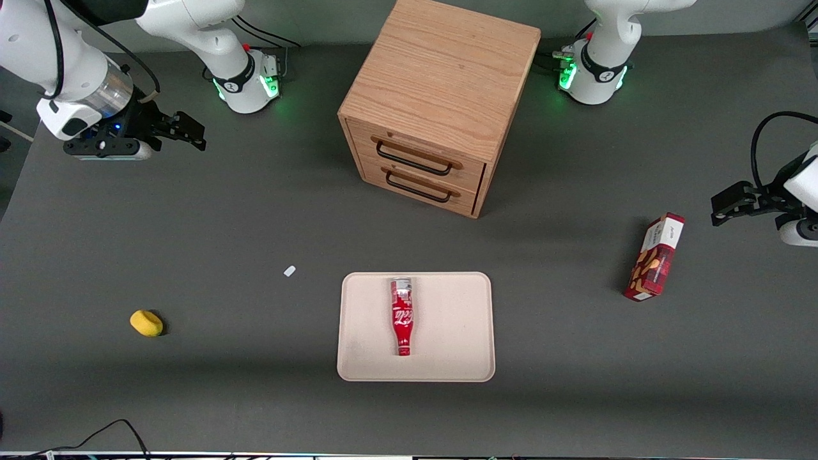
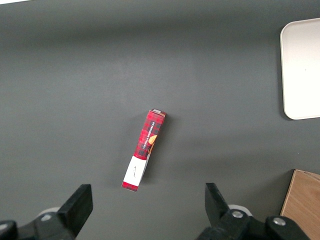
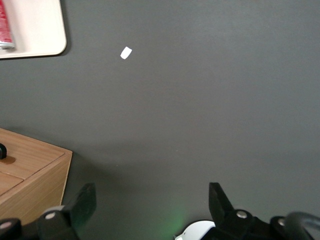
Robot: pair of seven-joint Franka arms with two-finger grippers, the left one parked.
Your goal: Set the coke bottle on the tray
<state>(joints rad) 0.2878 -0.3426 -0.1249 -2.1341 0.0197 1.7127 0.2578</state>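
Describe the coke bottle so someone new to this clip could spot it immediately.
Start at the wooden two-drawer cabinet; nearer the front camera lies the large flat beige tray. The slim red coke bottle with white script lies flat on it, cap toward the camera. Unlike the red rectangular snack box toward the parked arm's end, it is round and narrow-necked. The open gripper hangs far off.

From my parked-arm wrist camera I see a dark grey table (image 2: 75,75). A red tartan snack box (image 2: 144,150) with a white end panel lies flat and slightly tilted on it, apart from everything else. Part of a beige tray (image 2: 302,70) with rounded corners shows at the frame edge; the part I see is bare. A wooden cabinet corner (image 2: 302,205) is visible. The right arm's gripper does not appear here.
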